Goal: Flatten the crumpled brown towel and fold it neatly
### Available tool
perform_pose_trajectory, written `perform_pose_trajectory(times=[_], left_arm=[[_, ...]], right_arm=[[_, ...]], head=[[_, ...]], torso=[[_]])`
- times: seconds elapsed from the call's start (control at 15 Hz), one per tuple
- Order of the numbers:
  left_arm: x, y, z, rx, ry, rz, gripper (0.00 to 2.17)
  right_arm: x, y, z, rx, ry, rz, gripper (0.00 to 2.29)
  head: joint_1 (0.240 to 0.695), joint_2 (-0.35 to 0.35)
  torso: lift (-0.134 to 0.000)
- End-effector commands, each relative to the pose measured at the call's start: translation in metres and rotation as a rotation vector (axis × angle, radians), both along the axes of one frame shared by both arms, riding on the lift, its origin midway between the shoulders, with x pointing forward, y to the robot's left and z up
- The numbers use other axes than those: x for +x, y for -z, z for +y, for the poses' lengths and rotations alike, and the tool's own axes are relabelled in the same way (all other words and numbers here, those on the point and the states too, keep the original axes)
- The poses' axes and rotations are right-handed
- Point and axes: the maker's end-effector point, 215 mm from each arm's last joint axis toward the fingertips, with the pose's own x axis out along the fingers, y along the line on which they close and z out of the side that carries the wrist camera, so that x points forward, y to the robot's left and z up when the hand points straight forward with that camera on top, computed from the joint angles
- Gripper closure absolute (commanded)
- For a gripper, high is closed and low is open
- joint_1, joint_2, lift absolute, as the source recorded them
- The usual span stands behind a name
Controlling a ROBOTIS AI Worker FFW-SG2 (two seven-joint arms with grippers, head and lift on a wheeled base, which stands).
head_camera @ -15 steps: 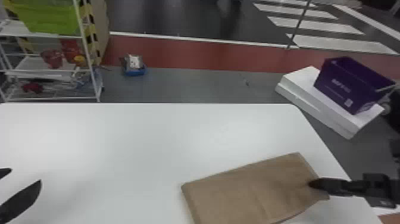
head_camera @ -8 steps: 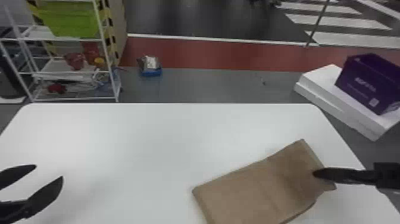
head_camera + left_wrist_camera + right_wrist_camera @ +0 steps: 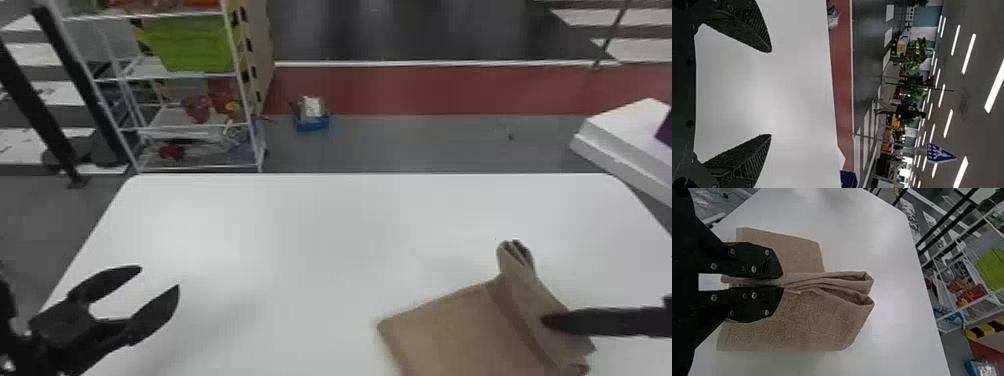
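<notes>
Fabric of a brown towel (image 3: 440, 332) is clamped between the 2 black fingers of the robot's right hand (image 3: 552, 321), which comes in from 3 o'clock in the head view. The pinched cloth stands in a narrow, pleated ridge, its layered end with 2 looped folds pointing to 11 o'clock from the fingertips. In the right wrist view, cloth spreads on both sides of the grip. A flatter section runs from the ridge toward 8 o'clock, its rounded corner resting on the white desk (image 3: 325, 225), where the towel lies at about 4 o'clock from the middle of the visible top.

Over the desk at 8 o'clock, the left hand (image 3: 159, 278) is empty, its 2 dark fingers spread well apart, away from the towel.

Beyond the desk, a white wire rack (image 3: 244, 102) stands at 11 o'clock, holding a lime-green bin (image 3: 195, 47) above red items. A blue container (image 3: 312, 124) sits on the floor nearer 12 o'clock, short of a red strip (image 3: 425, 90). At 2 o'clock is a white block (image 3: 615, 145) bearing a purple box (image 3: 666, 130).
</notes>
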Motion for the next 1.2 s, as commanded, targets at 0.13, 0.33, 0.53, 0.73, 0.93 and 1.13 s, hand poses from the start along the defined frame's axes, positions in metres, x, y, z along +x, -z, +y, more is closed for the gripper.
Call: perform_pose_trajectory(times=[0.13,0.33,0.53,0.73,0.93,1.13], left_arm=[[0.001,-0.001,0.003,-0.003,-0.01,-0.003,0.12],[0.002,-0.001,0.001,-0.004,-0.006,-0.004,0.12],[0.001,-0.001,0.002,-0.004,-0.007,-0.005,0.12],[0.0,-0.002,0.003,-0.007,-0.009,-0.005,0.12],[0.0,-0.002,0.004,-0.007,-0.01,-0.006,0.12],[0.001,-0.003,0.003,-0.007,-0.008,-0.007,0.12]], right_arm=[[-0.037,0.015,0.018,-0.04,-0.077,0.048,1.03],[-0.037,0.029,0.03,-0.066,-0.102,0.059,1.03],[-0.046,0.052,0.05,-0.115,-0.169,0.088,1.03],[-0.048,0.061,0.065,-0.126,-0.204,0.099,1.03],[-0.052,0.065,0.076,-0.114,-0.219,0.106,0.41],[-0.056,0.052,0.088,-0.019,-0.214,0.11,0.04]], head=[[0.695,0.115],[0.695,0.129],[0.695,0.15],[0.695,0.176],[0.695,0.206],[0.695,0.228]], torso=[[-0.124],[-0.124],[-0.124],[-0.124],[-0.124],[-0.124]])
